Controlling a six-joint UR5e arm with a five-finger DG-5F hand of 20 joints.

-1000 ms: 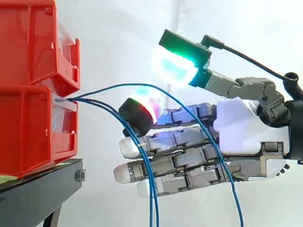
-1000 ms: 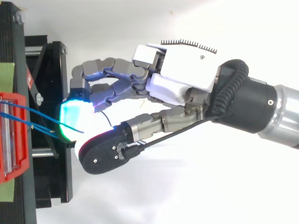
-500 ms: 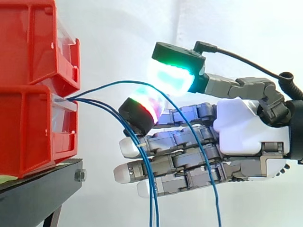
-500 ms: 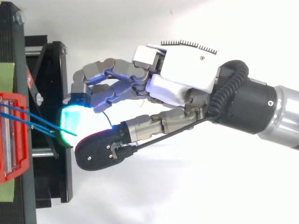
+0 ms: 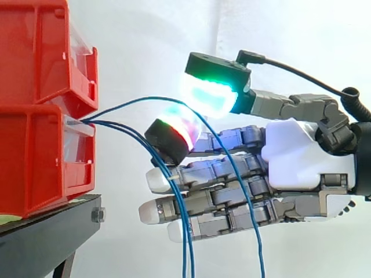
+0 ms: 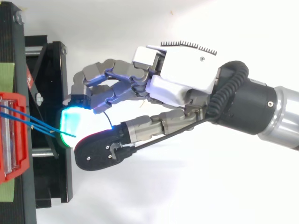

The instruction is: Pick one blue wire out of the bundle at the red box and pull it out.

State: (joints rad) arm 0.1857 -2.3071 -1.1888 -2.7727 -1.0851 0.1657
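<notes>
White curtain [image 5: 145, 46], blue wires [image 5: 186, 249] leaving lower red bin [image 5: 35, 162]

The black stand [image 5: 46, 237] is the surface here, a dark metal frame with a bolt [image 5: 98, 215] on its front edge. The lower bin [image 5: 35, 156] sits right on top of it, and the upper bin [image 5: 35, 52] is stacked on that one, both red. From above you can also see some green tape [image 6: 7, 74] stuck along the stand's left side.

Blue wires [image 5: 186, 260], red bins [image 5: 35, 156], black stand [image 5: 46, 240], white curtain [image 5: 151, 35], grey-and-white hand [image 5: 301, 165], green-cyan and red pads [image 5: 208, 95].
</notes>
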